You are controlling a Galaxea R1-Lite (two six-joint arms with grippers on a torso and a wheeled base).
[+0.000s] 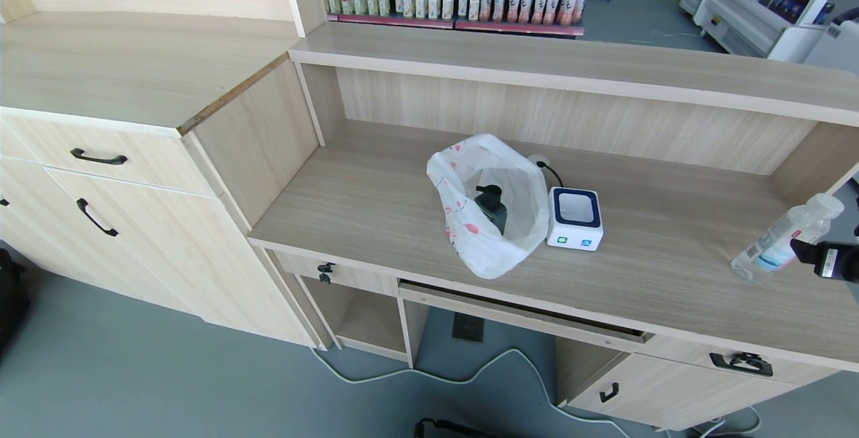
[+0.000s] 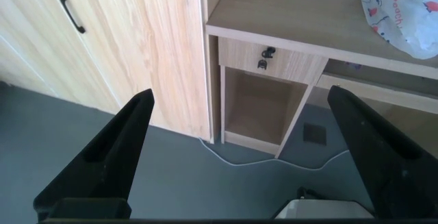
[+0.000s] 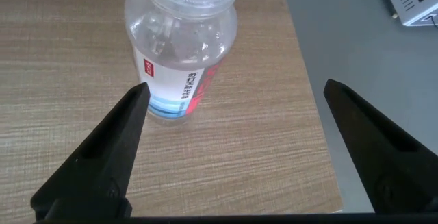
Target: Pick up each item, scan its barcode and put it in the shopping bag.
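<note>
A clear water bottle (image 1: pixel 785 231) with a white cap and a red-and-blue label stands near the right end of the wooden counter (image 1: pixel 671 250). My right gripper (image 1: pixel 815 253) hovers just beside it, toward the counter's front edge. In the right wrist view the bottle (image 3: pixel 179 59) stands just ahead of the right gripper (image 3: pixel 236 90), which is open and holds nothing. A white shopping bag (image 1: pixel 488 206) stands open mid-counter with a dark item (image 1: pixel 492 206) inside. The white scanner (image 1: pixel 574 218) sits right of the bag. My left gripper (image 2: pixel 241 94) is open, high over the grey floor.
A raised shelf (image 1: pixel 570 66) runs along the back of the counter. A taller cabinet with black-handled drawers (image 1: pixel 100 176) stands at the left. A white cable (image 1: pixel 470 374) lies on the floor under the counter. The bag's corner (image 2: pixel 404 11) is near the counter edge above a pull-out tray.
</note>
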